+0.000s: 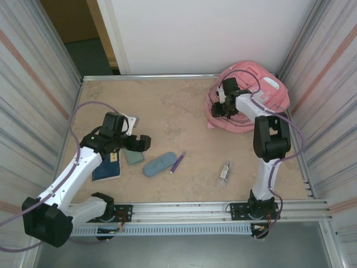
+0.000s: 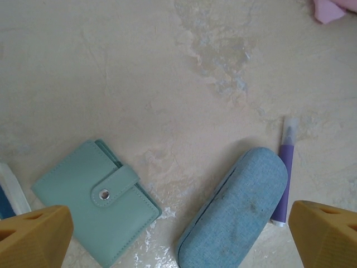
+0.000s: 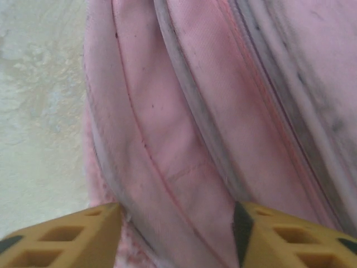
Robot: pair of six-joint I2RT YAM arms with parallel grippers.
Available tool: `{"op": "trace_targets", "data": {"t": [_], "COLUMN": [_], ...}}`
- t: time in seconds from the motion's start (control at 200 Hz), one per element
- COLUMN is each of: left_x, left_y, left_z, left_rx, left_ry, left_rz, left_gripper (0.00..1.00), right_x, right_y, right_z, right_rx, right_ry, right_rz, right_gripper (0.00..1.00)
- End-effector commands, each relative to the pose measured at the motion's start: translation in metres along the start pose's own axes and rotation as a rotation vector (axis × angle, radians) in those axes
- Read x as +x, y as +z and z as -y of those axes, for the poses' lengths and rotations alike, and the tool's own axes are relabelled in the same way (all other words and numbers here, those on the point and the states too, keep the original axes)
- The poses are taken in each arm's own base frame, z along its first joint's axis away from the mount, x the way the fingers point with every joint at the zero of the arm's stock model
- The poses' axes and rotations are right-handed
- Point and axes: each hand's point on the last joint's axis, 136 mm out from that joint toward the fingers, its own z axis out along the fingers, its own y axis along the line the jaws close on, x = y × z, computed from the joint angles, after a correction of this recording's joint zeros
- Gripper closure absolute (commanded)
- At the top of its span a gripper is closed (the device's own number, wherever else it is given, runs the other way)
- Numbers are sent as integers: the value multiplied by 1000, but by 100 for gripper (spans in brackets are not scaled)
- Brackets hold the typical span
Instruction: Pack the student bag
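Yellow right claw fingers sit around a fold of the student bag, far right on the desk; I cannot tell if they pinch. Left claw is spread wide. I think I am opening the bag: next, squeeze tight and lift.

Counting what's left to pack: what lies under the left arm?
A dark blue book and a green wallet peek out beneath the left arm; it covers parts of both, so anything else there is hidden.

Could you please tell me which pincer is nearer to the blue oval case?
Left. The left pincer hangs close beside the blue oval case; the right pincer is across the table, at the pink student bag.
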Motion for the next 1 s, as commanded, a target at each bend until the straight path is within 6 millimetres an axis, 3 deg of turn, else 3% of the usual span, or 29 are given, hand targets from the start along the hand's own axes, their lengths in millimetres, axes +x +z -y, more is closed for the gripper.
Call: {"op": "trace_targets", "data": {"t": [0.0,0.095,0.341,0.536,0.631,0.762,0.872,0.912,0.992], "left_x": [-4,-3,2,2,3,-1,-13,-18,-29], "left_y": [-3,1,10,14,16,20,25,29,41], "left_z": [3,2,0,-2,-1,12,30,34,39], "left_rx": [23,17,30,55,69,143,249,273,294], "left_ry": [-16,-22,-42,-90,-104,-187,-277,-307,-331], "left_rz": [-13,-33,-91,-114,-125,-143,-134,-128,-103], "left_gripper": [1,1,1,1,1,1,1,1,2], "right_x": [-4,-6,-18,-29,-38,-47,-46,-43,-35], "right_y": [11,11,-14,-23,-25,-23,-42,-53,-73], "right_z": [1,-18,-104,-175,-199,-218,-229,-224,-196], "right_rx": [7,-41,-246,-433,-506,-623,-698,-675,-571], "right_ry": [-40,-60,-86,-50,8,113,124,107,82], "right_rz": [-38,-46,20,59,79,73,61,75,127], "right_gripper": [61,77,88,89,86,85,75,72,67]}}
